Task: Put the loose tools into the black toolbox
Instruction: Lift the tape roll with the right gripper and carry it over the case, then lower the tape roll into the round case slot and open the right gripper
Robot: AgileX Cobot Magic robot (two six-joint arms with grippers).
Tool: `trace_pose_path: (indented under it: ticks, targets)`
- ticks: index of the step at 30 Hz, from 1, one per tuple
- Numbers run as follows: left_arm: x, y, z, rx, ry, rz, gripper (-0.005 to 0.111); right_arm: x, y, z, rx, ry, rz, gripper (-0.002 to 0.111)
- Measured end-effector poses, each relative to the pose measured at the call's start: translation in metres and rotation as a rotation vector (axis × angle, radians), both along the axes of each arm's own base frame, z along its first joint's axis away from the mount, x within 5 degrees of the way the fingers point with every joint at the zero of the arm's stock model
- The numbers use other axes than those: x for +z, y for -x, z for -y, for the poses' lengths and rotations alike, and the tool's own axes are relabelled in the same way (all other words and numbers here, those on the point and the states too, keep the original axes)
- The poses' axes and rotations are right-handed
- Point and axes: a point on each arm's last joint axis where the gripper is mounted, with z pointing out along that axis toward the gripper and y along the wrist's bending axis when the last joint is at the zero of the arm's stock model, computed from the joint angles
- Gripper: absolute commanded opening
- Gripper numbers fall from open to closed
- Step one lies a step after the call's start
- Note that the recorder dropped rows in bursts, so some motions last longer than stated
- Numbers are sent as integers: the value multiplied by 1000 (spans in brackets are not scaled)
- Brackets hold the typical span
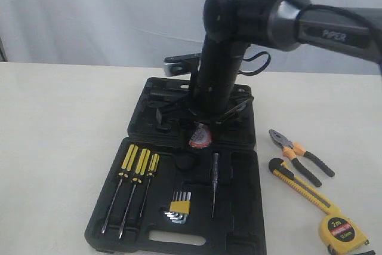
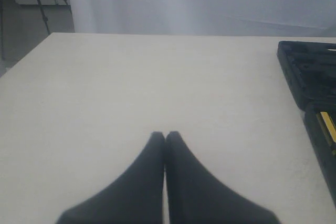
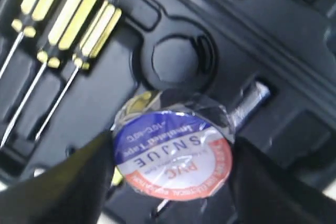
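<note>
Right gripper [image 3: 170,174], clamped on the tape roll [image 3: 176,148], hangs over the open toolbox [image 1: 239,207] by its round recess [image 3: 178,61]; pliers [image 1: 301,153], knife [image 1: 301,186] and tape measure [image 1: 341,231] lie on the table [image 2: 131,77] alongside, with the left gripper [image 2: 165,137] closed tight.

Arm-covered and edge-cropped

The right arm [image 1: 221,70] hides the middle of the far half of the black toolbox [image 1: 149,111] and all of the black tape roll [image 1: 200,137] but its label. In the right wrist view the right gripper [image 3: 173,174] shows only as dark, blurred jaws, and the screwdrivers [image 3: 63,14] are partly cropped. The left wrist view cuts off most of the toolbox.
</note>
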Motion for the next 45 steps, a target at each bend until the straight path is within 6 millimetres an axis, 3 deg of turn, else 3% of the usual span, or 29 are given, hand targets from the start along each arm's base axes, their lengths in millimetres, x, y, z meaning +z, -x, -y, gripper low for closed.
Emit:
trace_pose_path:
  ticks: [7, 14, 22, 29, 45]
  targets:
    - [0, 0, 0, 0, 0, 0, 0, -25, -18, -15, 20, 2, -16, 35]
    - [0, 0, 0, 0, 0, 0, 0, -45, -21, -25, 22, 9, -55, 35]
    - [0, 0, 0, 0, 0, 0, 0, -48, -21, -24, 20, 28, -59, 35]
    - [0, 0, 0, 0, 0, 0, 0, -66, -24, -24, 21, 37, -93, 35]
    - [0, 0, 0, 0, 0, 0, 0, -66, -28, -24, 11, 40, -48, 35]
